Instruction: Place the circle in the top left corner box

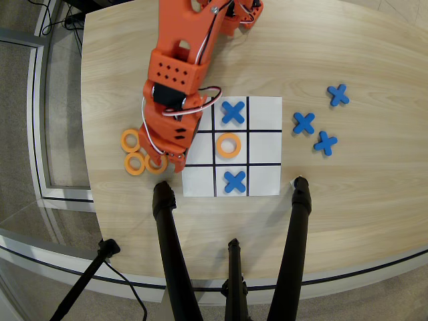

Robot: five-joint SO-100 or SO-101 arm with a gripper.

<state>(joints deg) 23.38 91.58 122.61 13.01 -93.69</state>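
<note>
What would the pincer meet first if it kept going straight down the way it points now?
Probably the orange ring under the pincer, rightmost of three beside the grid; height above it is unclear from overhead.

four orange rings (229, 145), five blue crosses (233, 112), one nine-cell grid (265, 179)

In the overhead view the orange gripper (162, 160) reaches down over one orange ring (156, 163) of three lying left of the paper grid (264, 177) on the tabletop (361, 194); its jaws' state is unclear.
</note>
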